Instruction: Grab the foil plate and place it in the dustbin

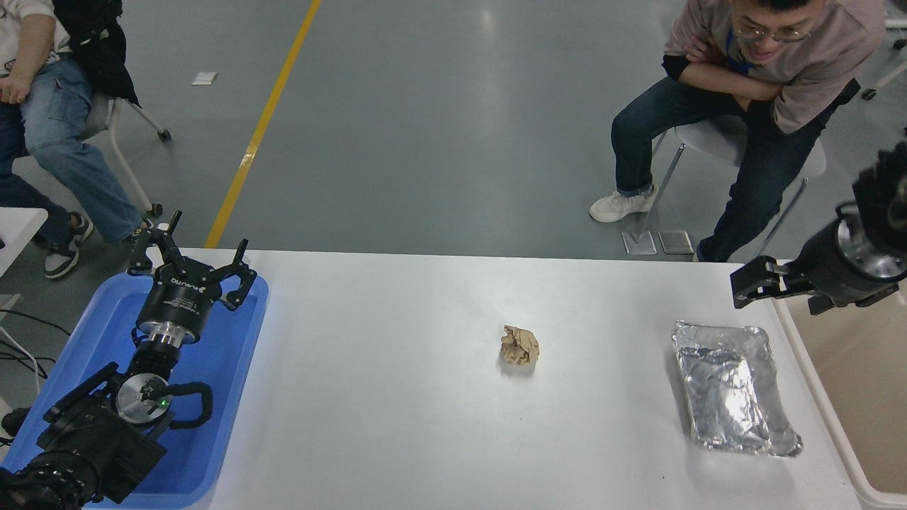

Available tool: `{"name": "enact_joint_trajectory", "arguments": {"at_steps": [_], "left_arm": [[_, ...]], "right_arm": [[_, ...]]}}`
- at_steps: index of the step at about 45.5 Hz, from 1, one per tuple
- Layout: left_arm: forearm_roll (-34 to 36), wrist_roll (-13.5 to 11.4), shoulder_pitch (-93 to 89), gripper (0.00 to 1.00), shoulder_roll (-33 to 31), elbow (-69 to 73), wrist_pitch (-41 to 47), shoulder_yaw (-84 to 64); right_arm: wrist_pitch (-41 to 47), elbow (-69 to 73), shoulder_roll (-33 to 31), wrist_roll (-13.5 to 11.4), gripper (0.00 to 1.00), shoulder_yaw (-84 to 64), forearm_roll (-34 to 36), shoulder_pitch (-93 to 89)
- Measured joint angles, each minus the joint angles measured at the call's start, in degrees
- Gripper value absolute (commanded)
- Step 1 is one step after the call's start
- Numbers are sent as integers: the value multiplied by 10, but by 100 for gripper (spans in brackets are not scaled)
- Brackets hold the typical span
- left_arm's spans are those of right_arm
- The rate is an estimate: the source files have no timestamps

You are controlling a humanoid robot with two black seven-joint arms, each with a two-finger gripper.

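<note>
The foil plate (730,386), shiny silver and crinkled, lies flat on the white table (397,397) near its right edge. The beige dustbin (868,397) stands just right of the table, partly cut off by the picture's edge. My right gripper (779,292) hangs open and empty above the table's far right corner, at the dustbin's far rim and beyond the plate, touching neither. My left gripper (193,262) is open and parked over the blue tray at the lower left.
A crumpled brown paper ball (519,345) lies mid-table. A shallow blue tray (227,354) sits at the table's left end under the left arm. One person (744,78) sits beyond the far right corner, another person (42,106) at the top left.
</note>
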Motion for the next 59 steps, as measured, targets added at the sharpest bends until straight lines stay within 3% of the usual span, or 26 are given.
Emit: {"name": "enact_joint_trajectory", "arguments": {"at_steps": [24, 59], "left_arm": [[0, 0, 0, 100, 0, 0, 0, 0], [0, 0, 0, 100, 0, 0, 0, 0]], "right_arm": [[-109, -83, 0, 2, 100, 70, -23, -185], [-159, -165, 3, 3, 99, 193, -24, -347]]}}
